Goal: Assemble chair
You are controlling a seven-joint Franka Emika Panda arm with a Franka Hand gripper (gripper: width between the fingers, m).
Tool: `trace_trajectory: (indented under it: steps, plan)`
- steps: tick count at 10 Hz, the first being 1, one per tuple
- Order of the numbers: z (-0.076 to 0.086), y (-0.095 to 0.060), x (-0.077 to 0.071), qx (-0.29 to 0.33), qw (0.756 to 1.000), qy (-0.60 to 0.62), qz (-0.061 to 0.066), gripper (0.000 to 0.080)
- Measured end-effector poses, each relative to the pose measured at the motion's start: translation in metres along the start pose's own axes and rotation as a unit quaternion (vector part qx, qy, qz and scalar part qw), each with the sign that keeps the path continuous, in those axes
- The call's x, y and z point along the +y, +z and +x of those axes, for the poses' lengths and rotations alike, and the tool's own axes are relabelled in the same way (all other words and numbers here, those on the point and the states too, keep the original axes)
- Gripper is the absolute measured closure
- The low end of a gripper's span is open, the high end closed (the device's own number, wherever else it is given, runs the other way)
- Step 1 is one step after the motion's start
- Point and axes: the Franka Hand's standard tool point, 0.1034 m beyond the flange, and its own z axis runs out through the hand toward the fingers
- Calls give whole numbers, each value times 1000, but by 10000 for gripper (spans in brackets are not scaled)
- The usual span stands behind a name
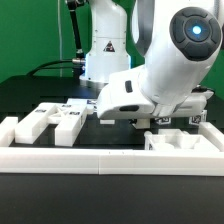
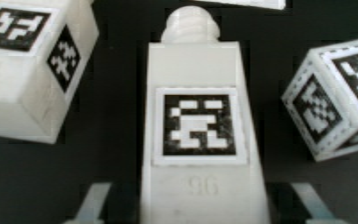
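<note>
The gripper [image 2: 197,200] is clamped on the plain end of a peg-tipped chair leg [image 2: 197,100], flat on the bench [image 2: 119,150] near the border rail [image 1: 60,135], and this probably light, stiff, smooth plastic looks best held by its flat sides.

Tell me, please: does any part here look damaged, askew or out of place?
Nothing looks damaged or spilled. The gripper is shut on the bar, one finger on each side. A block and a second block beside the bar lie skewed to it, as loose parts may.
</note>
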Motion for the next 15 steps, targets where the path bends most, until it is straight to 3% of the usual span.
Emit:
trace_trajectory:
  steps: [2,5,6,8,10,11,14,15]
  plan:
    - [-2,-19,0,8,1000,-7,0,510]
    - [-19,-66,-1,18,1000,-10,0,509]
    - [-21,-73,-2,31,999,-10,-2,509]
    - [-19,-70,-2,32,999,-10,-2,509]
    - [-8,-83,-1,120,993,-10,-6,509]
    - [-16,-91,-2,152,988,-13,-7,509]
    - [-21,-133,-16,235,972,-6,-5,509]
    - [-17,-148,-21,291,957,-10,-9,509]
